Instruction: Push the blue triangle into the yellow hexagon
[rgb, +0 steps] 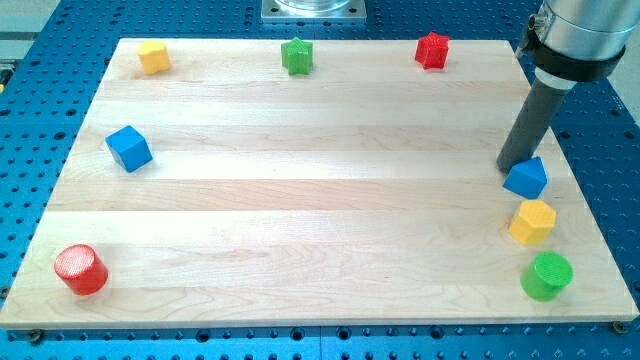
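Nearly done: blue triangle (526, 179) sitting at right edge of surface (320, 210), just above yellow hexagon (532, 221), small gap remaining. My tip (509, 166) touching triangle at 10 o'clock. No jaws fitted; rod only.

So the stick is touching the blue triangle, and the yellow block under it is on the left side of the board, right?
Not quite. The camera view shows the yellow hexagon on the right side of the board, just below the blue triangle. My tip does sit against the triangle's upper left.
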